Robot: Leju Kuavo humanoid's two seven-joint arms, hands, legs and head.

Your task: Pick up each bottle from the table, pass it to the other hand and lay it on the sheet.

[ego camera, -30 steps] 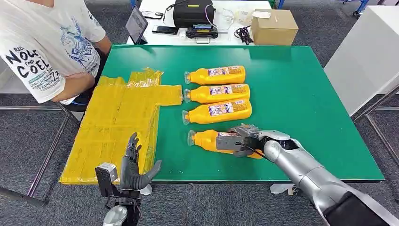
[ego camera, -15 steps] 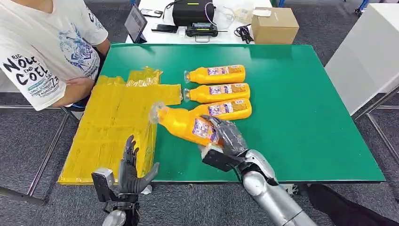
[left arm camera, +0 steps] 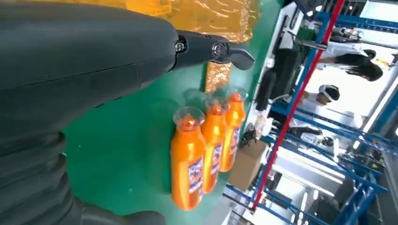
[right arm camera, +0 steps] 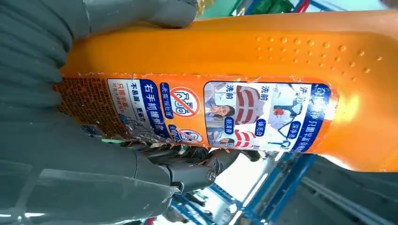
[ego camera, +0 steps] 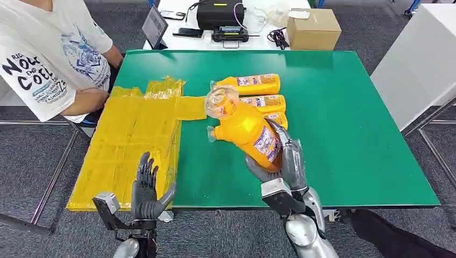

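Your right hand (ego camera: 280, 161) grips the held bottle (ego camera: 247, 129) low on its body, lifted off the green worktop (ego camera: 344, 118) and tilted so its clear cap (ego camera: 221, 101) points up and toward the sheet side. The fingers (ego camera: 293, 156) wrap round the labelled part, thumb on the near side. The bottle hangs in front of the three bottles lying on the worktop and partly hides them: the far bottle (ego camera: 253, 84) shows along its whole length, the middle bottle (ego camera: 266, 101) shows its label and base end, and the near bottle (ego camera: 277, 119) shows its two ends but not its middle from the head view.

Look to the left wrist view and you get what the head view covers: all three lying bottles side by side, touching or nearly so, caps pointing the same way, with the near one (left arm camera: 187, 164) closest to the camera. The right wrist view gives you the grip close up: the orange body with its blue and white label (right arm camera: 220, 112) pressed against the grey palm, a dark finger curling under it.

Your left hand (ego camera: 146, 185) is raised at the near edge of the worktop, just beside the yellow sheet (ego camera: 134, 134), fingers spread and upright, holding nothing. The sheet lies flat on the left part of the worktop, overhanging its edge. A person in a white printed shirt (ego camera: 43, 54) stands at the far left corner.
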